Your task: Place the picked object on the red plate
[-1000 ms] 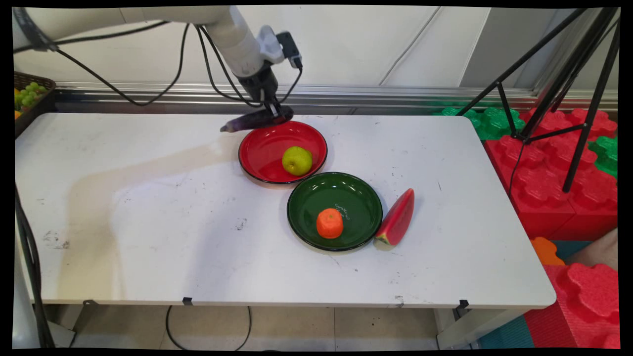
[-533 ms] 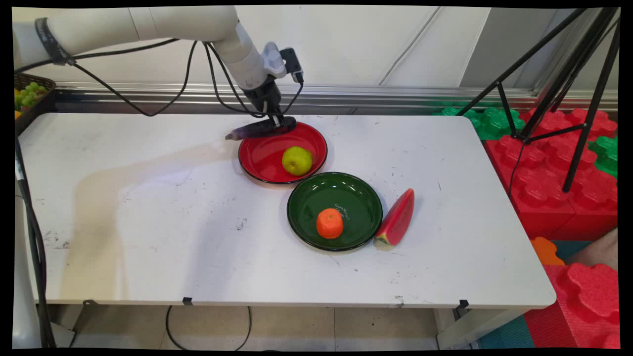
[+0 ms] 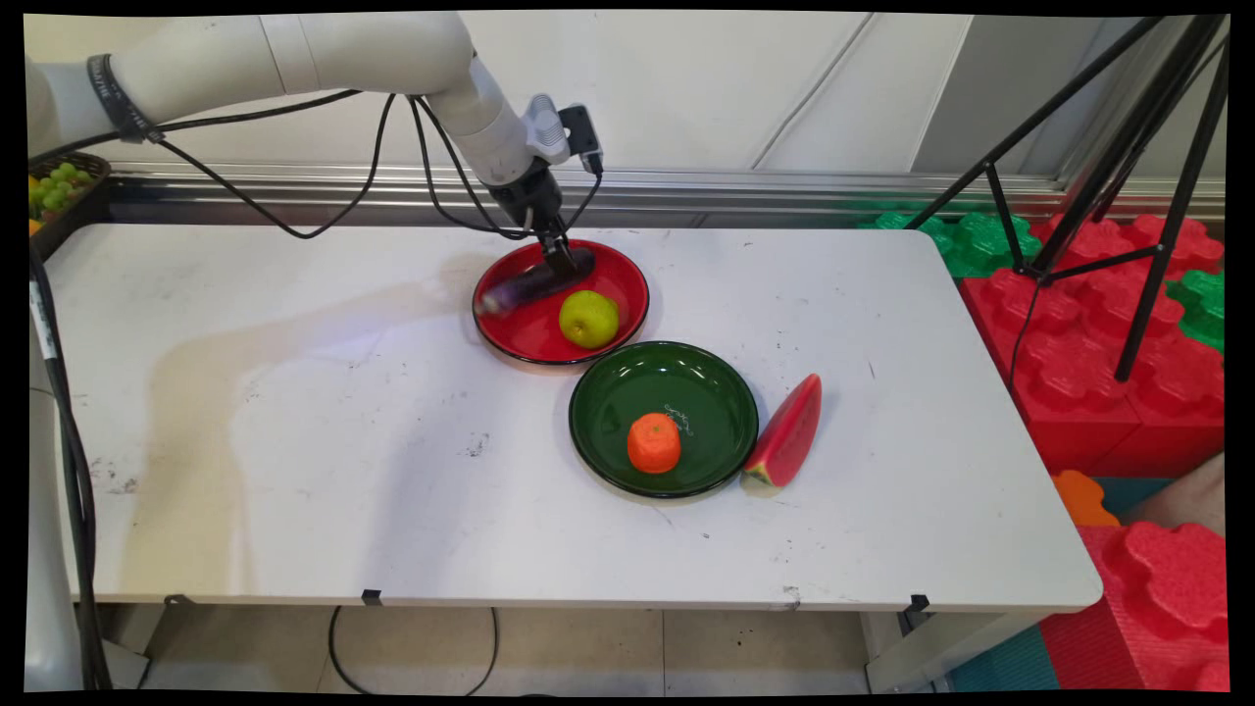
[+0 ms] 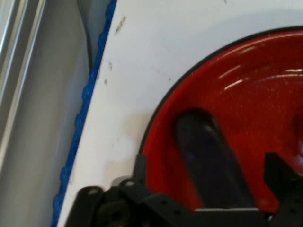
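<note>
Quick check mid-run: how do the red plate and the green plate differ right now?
The red plate sits farther back, under the gripper; the green plate sits nearer the front. The red plate holds a green apple and a purple eggplant; the green plate holds only an orange, with a watermelon slice leaning at its rim. Both are round, glossy and dark-rimmed.

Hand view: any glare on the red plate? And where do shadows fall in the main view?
Hand view: white glare streaks on the red plate's inner wall, and the eggplant throws a dark shadow at its far end. Main view: a broad soft shadow of the arm lies across the table left of the plates; faint sheen on the green plate.
</note>
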Robot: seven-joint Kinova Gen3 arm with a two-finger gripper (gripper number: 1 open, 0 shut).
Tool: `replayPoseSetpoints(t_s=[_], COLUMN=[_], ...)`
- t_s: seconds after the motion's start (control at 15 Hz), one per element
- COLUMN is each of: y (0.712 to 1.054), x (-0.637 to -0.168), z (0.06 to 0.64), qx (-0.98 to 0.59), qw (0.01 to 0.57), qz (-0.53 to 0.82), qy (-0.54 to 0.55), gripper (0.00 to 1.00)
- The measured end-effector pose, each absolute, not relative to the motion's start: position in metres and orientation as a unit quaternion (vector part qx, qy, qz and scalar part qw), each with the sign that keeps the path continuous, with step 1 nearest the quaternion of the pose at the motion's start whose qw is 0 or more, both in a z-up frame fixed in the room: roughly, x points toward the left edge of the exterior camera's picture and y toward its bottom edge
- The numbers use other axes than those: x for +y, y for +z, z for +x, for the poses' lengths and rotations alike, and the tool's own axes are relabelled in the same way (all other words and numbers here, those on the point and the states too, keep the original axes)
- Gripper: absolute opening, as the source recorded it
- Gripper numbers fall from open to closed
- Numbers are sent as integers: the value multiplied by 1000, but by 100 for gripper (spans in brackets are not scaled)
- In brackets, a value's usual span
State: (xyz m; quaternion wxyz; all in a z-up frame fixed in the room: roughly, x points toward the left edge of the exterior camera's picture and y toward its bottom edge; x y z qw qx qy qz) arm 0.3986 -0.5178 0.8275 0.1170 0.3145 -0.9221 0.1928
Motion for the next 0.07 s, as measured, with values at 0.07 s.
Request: replayPoseSetpoints(t_s=[0.07], y=[828], x=[-518], z=[398], qx=[-923], qw=[120], qz=[310], qy=[196], gripper=[100])
